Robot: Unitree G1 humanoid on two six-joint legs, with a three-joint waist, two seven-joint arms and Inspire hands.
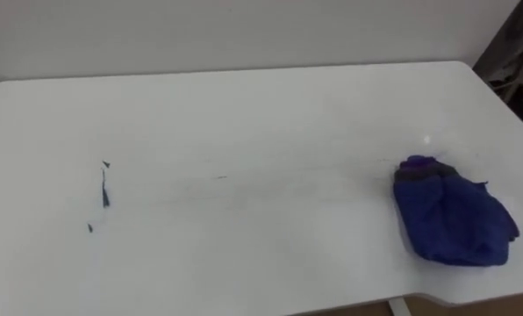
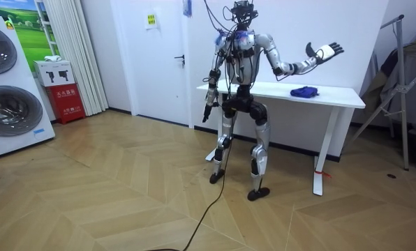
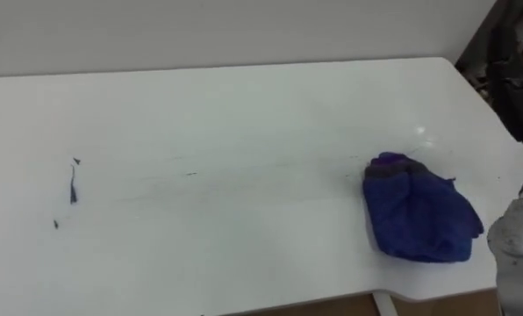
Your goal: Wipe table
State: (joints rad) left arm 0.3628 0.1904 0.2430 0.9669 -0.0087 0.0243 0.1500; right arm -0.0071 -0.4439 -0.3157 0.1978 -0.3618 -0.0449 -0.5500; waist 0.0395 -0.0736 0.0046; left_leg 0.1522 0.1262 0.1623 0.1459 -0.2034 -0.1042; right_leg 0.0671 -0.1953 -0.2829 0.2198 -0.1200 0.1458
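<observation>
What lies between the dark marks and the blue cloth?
Bare white tabletop, faintly streaked, separates the dark marks from the blue cloth; both eye views show it.

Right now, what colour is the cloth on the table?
The cloth is blue, best in the left eye view.

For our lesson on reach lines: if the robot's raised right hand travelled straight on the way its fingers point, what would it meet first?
Probably nothing nearby: the right hand points up and outward, above the blue cloth and table; depth is unclear.

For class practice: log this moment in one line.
crumpled blue cloth on white table; dark marks unwiped; right hand raised, open
</observation>
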